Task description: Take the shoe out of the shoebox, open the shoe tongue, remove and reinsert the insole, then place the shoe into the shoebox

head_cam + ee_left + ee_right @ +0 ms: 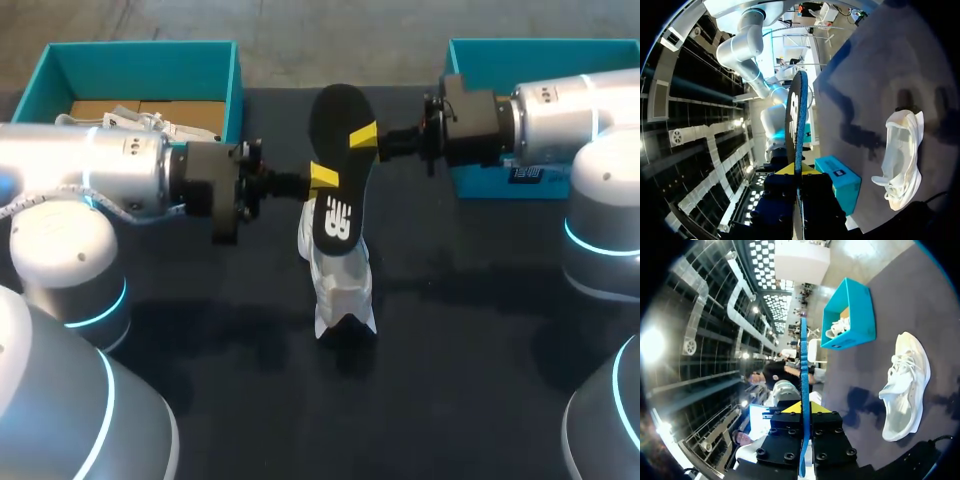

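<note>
Both sets of fingers are clenched on the black insole. My left fingers pinch one edge and my right fingers the opposite edge, holding it in the air between them. The white shoe lies on the table just below the fingers, outside the shoebox. I judge the shoe's extraction and the insole's removal done; reinserting the insole and boxing the shoe remain.

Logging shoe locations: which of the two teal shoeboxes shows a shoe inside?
The left-side shoebox: a white shoe lies in it. The right-side shoebox is mostly hidden behind the right arm, so its inside cannot be seen.
</note>
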Available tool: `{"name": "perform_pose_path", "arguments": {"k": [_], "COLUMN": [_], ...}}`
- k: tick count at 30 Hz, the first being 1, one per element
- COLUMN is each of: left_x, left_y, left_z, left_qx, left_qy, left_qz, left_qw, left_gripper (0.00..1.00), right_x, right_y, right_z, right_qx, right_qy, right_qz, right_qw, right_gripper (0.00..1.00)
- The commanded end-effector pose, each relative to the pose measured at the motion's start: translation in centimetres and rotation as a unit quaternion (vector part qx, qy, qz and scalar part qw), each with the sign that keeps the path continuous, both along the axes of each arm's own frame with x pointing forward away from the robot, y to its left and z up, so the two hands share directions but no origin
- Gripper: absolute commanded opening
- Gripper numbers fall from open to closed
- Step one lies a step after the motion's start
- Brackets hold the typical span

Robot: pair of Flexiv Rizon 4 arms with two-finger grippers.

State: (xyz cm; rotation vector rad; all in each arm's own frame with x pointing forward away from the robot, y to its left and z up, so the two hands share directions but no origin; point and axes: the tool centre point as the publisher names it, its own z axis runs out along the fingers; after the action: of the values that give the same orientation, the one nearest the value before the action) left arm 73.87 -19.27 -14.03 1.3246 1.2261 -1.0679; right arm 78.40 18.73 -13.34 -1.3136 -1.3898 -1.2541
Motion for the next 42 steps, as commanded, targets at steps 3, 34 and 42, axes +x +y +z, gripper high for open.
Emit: {"name": "perform_pose_path", "arguments": {"k": [3,34,42], "left_x": [-0.5,-0.2,0.3], "left_y": [0.2,3.7,3.8], "left_z": [0.4,2.9,3.4], "left_qx": [0.005,0.365,0.464], "left_qy": [0.000,0.103,0.116], "left_qz": [0.000,-0.025,-0.064], "left_qw": [1.000,0.925,0.876], "left_gripper": [0.79,1.00,1.00], "right_x": [-0.2,0.9,1.1], "right_y": [0.2,0.0,0.2], "right_z": [0.0,-3.8,-4.0], "right_qx": [0.001,-0.021,-0.021], "right_qy": [-0.003,0.032,0.032], "right_qz": [0.000,0.010,0.018], "right_qw": [1.000,0.999,0.999], "right_gripper": [0.00,0.00,0.00]}}
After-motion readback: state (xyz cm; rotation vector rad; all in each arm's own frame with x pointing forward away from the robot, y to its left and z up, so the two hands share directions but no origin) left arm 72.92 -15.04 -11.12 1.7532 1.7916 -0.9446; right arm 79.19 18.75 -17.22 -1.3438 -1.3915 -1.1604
